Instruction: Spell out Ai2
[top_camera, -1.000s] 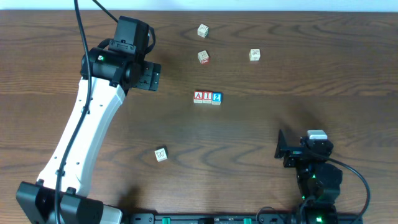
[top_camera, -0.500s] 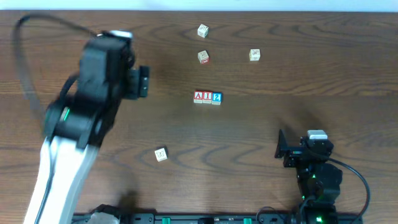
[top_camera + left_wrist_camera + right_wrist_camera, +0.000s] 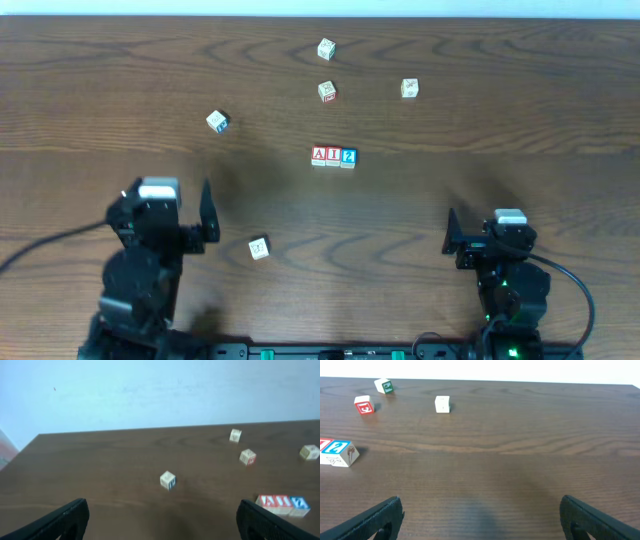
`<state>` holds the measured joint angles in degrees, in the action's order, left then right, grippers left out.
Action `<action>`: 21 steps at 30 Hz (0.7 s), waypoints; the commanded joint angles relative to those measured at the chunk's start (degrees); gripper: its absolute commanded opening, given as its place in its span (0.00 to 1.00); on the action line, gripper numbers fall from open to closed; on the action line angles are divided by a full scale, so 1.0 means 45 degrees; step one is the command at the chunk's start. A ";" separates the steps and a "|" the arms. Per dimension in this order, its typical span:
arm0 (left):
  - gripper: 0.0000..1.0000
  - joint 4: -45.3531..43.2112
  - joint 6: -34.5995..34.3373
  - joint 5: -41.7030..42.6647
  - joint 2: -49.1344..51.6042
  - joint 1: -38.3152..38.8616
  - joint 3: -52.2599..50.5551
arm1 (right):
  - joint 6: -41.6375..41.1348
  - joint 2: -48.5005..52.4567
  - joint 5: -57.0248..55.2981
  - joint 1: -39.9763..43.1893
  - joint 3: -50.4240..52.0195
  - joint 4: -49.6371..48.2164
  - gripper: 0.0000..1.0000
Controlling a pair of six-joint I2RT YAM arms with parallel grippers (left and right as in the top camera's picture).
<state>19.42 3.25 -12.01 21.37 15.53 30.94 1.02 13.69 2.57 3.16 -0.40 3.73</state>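
Cubes in a touching row at the middle of the table (image 3: 520, 130): red A (image 3: 319, 154), red I (image 3: 333, 155), blue 2 (image 3: 348, 156), left to right. Judged done, with nothing left to place. Left gripper (image 3: 162, 510) spread wide and empty, back at the near edge after reaching over the far left a second ago. White cube with blue mark (image 3: 217, 121) now uncovered there. Right gripper (image 3: 480, 502) wide, empty, unmoved.
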 commanded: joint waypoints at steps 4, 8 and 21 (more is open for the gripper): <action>0.95 -0.0194 -0.0699 0.0005 -0.2506 -0.0209 -0.1987 | -0.0165 -0.0029 -0.0044 0.0117 0.0015 0.0078 0.99; 0.95 -0.0175 -0.0724 0.0335 -0.3968 -0.0622 -0.2652 | -0.0165 -0.0029 -0.0044 0.0117 0.0015 0.0078 0.99; 0.95 -0.2409 -0.0758 0.1923 -0.4707 -0.1185 -0.4600 | -0.0165 -0.0029 -0.0044 0.0117 0.0015 0.0078 0.99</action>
<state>11.44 0.19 -5.06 0.64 10.55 11.22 1.02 13.76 2.57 3.16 -0.40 3.70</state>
